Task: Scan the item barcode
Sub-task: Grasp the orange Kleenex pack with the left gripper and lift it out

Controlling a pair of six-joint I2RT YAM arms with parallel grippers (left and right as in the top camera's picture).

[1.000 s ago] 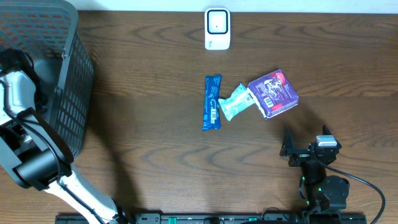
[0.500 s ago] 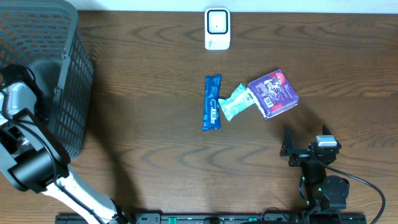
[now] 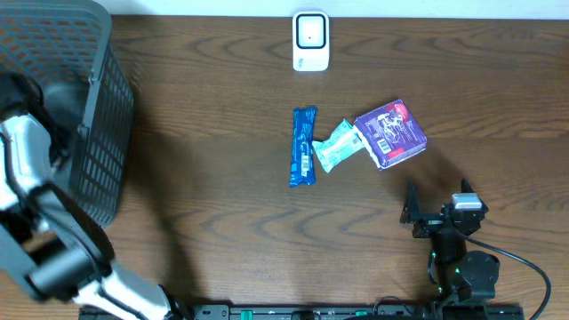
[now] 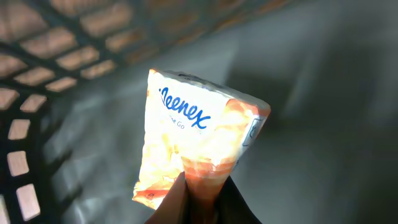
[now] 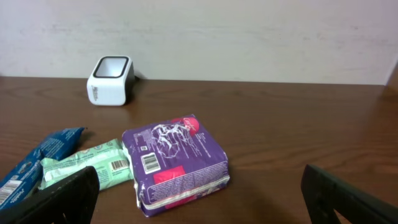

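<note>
Over the last second the left pincer [image 4: 200, 190] has gone from half open to closed, and it now pinches the near edge of a tissue pack [image 4: 186, 140] inside the basket [image 3: 98, 107] at the far left of the worktop [image 3: 222, 204]. From overhead, the left arm has shifted a little over the basket while everything out on the worktop lies just as it did. The pack stands up from the fingertips with the basket's mesh and grey floor behind it.

For the task, this looks like the pick being done. The pack is gripped but has not yet been lifted out or carried to the scanner [image 3: 310, 40], which sits well apart at the far middle. A small printed patch shows on the pack's right edge. Whether that is the barcode is too blurred to tell.

The right pincer [image 3: 414, 213] rests near right with its jaws spread wide, holding nothing.

Count:
- one basket
- one scanner
- one tissue pack, in the left grip
- three packets in a row mid-worktop: one blue bar [image 3: 303, 147], one green pack [image 3: 337, 147] and one purple pack [image 3: 389, 133], the green touching the purple

Whether anything else lies in the basket cannot be seen.
</note>
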